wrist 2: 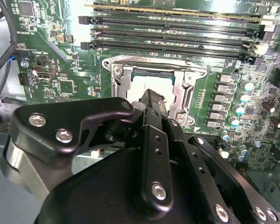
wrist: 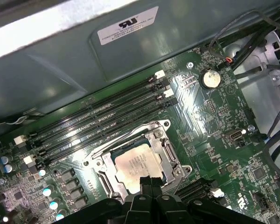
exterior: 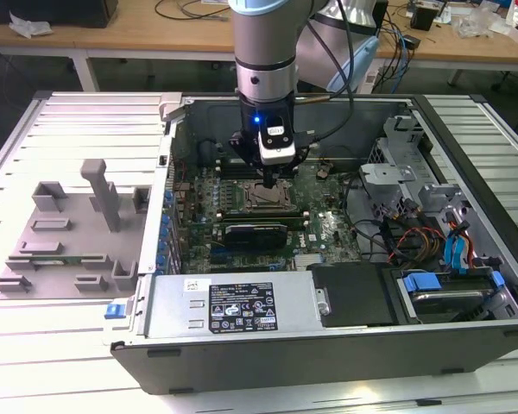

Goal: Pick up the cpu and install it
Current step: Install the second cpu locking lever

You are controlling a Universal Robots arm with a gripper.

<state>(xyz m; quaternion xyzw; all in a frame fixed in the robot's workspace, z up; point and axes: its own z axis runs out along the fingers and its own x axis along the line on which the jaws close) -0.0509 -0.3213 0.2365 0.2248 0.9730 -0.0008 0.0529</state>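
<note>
one cpu [wrist: 138, 164] lies flat in the one socket [wrist: 164, 133] near the middle of the motherboard [wrist: 224, 158], its silvery top plate facing up inside the open metal frame; in the second wrist view the same cpu [wrist 2: 142, 85] shows pale inside that frame. four long memory slots [wrist: 98, 122] run side by side just beyond the socket, towards the case wall [wrist: 60, 70]. one round coin battery [wrist: 210, 78] sits near the board's edge by that wall.

one gripper [exterior: 272, 177] hangs straight down over the socket in the exterior view. in the first wrist view the dark fingertips [wrist: 149, 183] stand close together at the cpu's near edge, right at its surface; whether they touch the chip cannot be told, but the jaws are shut on nothing.

the one arm [exterior: 263, 52] stands upright, wrist vertical, reaching down into the open computer case [exterior: 328, 345] that lies on its side on the table [exterior: 60, 345]. one grey tray [exterior: 60, 233] with raised blocks rests on the table at the exterior view's left of the case, well apart from the gripper.
</note>
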